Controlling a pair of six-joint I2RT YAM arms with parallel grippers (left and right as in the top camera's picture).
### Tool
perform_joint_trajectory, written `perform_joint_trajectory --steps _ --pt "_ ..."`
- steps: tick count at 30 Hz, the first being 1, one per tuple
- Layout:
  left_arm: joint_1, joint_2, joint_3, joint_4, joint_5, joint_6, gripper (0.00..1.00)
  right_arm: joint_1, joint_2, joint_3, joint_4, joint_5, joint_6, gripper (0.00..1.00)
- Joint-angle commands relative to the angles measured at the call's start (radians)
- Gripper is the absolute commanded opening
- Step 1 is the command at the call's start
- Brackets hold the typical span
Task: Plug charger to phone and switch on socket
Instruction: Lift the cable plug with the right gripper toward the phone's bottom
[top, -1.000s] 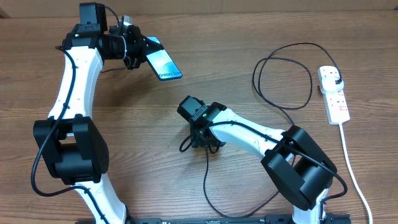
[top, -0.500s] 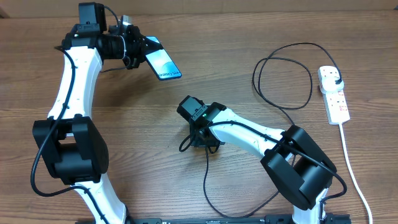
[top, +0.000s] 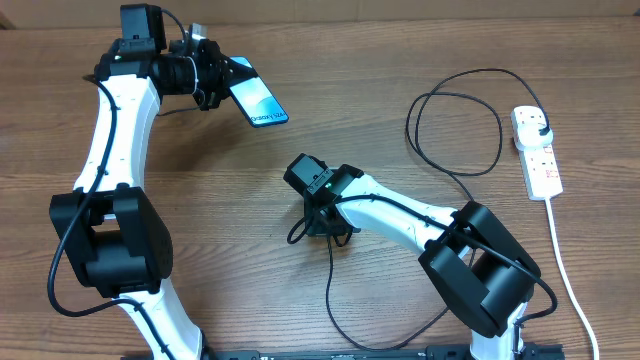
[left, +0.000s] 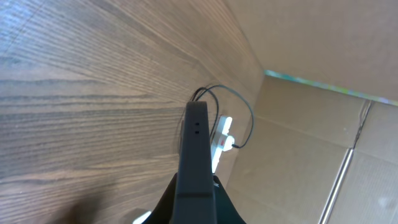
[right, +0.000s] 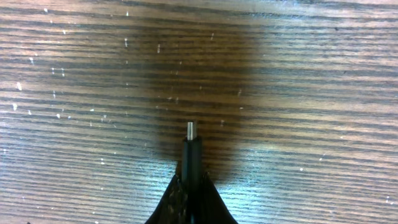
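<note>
The step in hand is mating connector and phone. The left gripper is clenched on the phone, holding it tilted above the counter at the far left. The right gripper is clamped on the charger just behind its connector tip, low over the counter's middle, well apart from the phone. The charger's plug sits in the socket at the right edge. Next, I judge, the tip must rise, line up with the phone's port and push in; the switch comes after.
</note>
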Motion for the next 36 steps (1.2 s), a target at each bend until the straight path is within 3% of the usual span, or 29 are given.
perform_joint_trajectory --steps 1,13,21,27,31,36 --pt "0.016 -0.017 0.019 0.022 0.070 -0.032 0.04 -0.007 0.019 0.019 0.006 -0.014 0.005 0.04" --pt "0.037 -0.017 0.019 0.072 0.129 -0.092 0.04 -0.176 -0.069 0.019 0.074 -0.312 0.018 0.04" --pt "0.037 -0.017 0.019 0.101 0.187 -0.122 0.04 -0.302 -0.099 0.018 0.241 -0.824 -0.167 0.04" --pt "0.038 -0.017 0.019 0.258 0.293 -0.201 0.04 -0.330 -0.099 0.018 0.467 -1.176 -0.214 0.04" --pt "0.038 -0.017 0.019 0.367 0.322 -0.266 0.04 -0.332 -0.099 0.018 0.660 -1.321 -0.135 0.04" --pt "0.038 -0.017 0.019 0.456 0.336 -0.330 0.04 -0.332 -0.099 0.018 0.880 -1.360 0.039 0.04"
